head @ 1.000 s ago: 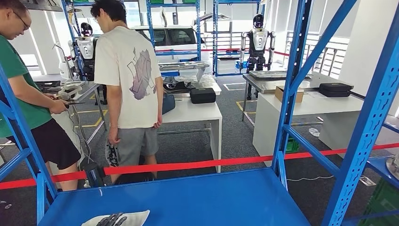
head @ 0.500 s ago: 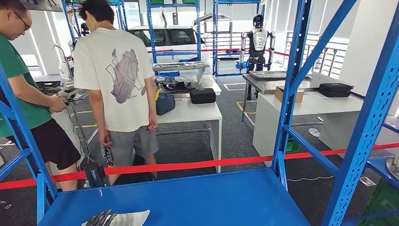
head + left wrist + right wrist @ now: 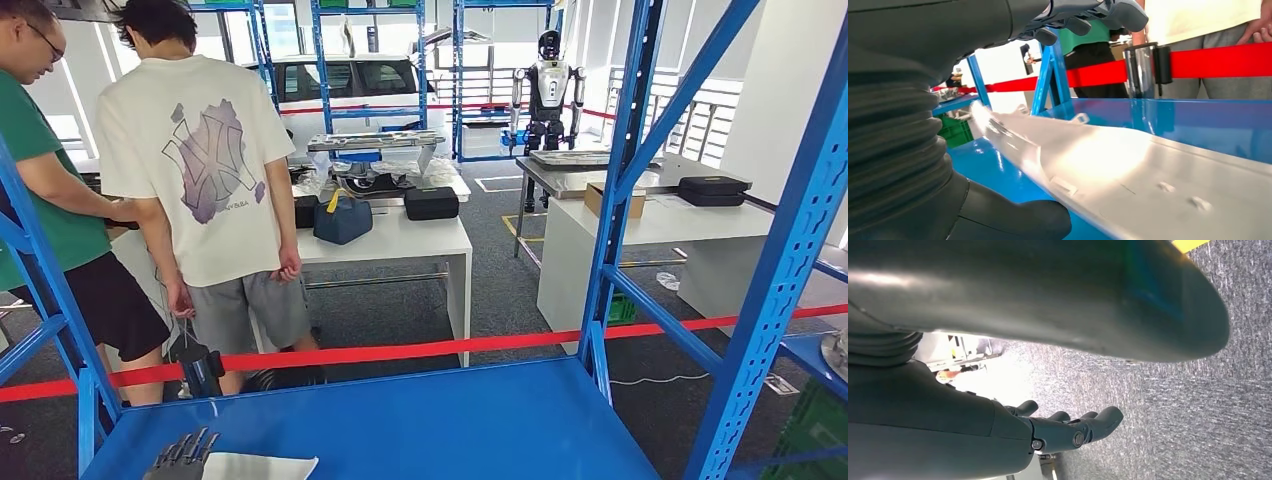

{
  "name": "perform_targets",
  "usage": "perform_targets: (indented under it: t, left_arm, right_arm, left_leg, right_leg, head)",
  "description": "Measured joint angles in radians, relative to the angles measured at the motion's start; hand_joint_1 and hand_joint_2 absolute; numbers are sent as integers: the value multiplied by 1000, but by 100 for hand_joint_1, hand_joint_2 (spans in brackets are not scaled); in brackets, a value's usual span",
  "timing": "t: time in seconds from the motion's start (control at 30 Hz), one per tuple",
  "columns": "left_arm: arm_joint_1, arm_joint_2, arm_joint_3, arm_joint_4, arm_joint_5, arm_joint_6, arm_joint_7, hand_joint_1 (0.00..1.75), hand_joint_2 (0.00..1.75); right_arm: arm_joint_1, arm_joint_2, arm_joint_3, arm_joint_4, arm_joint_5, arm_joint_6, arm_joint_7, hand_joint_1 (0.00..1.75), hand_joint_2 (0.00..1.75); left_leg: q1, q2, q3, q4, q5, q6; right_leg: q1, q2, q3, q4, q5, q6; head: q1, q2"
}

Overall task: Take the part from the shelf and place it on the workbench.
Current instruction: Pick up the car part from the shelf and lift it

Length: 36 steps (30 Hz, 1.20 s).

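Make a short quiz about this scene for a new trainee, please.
1. True or false: the part lies on the blue shelf.
2. The barrier tape behind the shelf is: A red, B yellow, C green.
3. Which hand is at the part, with its fingers apart?
Key: 1 true; 2 A; 3 the left hand.
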<state>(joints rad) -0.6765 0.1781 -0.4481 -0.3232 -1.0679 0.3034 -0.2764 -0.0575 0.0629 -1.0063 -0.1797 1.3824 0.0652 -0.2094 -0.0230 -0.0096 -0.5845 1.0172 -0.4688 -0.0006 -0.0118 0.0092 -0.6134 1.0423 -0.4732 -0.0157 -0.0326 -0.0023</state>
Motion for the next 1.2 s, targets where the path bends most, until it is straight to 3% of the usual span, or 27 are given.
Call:
perform_targets:
  t: [0.1, 0.13, 0.7, 1.2]
  left_arm:
    - [-3, 0, 7, 2, -3, -2, 2, 143, 175]
    - [-4, 0, 9, 3, -4, -5, 2, 175, 175]
    - [2, -4, 59, 10, -1, -41, -31, 175, 175]
    - [9, -5, 98, 12, 24, -95, -116, 175, 175]
  right_arm:
    - [0, 0, 0, 0, 0, 0, 0, 0, 0]
    - [0, 0, 0, 0, 0, 0, 0, 0, 0]
    - [-1, 0, 0, 0, 9, 0, 0, 0, 0]
    - [-1, 0, 0, 0, 9, 2, 0, 0, 0]
  left_leg:
    - [0, 0, 0, 0, 0, 0]
    - [0, 0, 0, 0, 0, 0]
    - [0, 0, 0, 0, 0, 0]
    - [0, 0, 0, 0, 0, 0]
  right_leg:
    - [0, 0, 0, 0, 0, 0]
    - [0, 0, 0, 0, 0, 0]
    - [0, 0, 0, 0, 0, 0]
    - [0, 0, 0, 0, 0, 0]
  head:
    - [0, 0]
    - [0, 0]
    - [0, 0]
    - [0, 0]
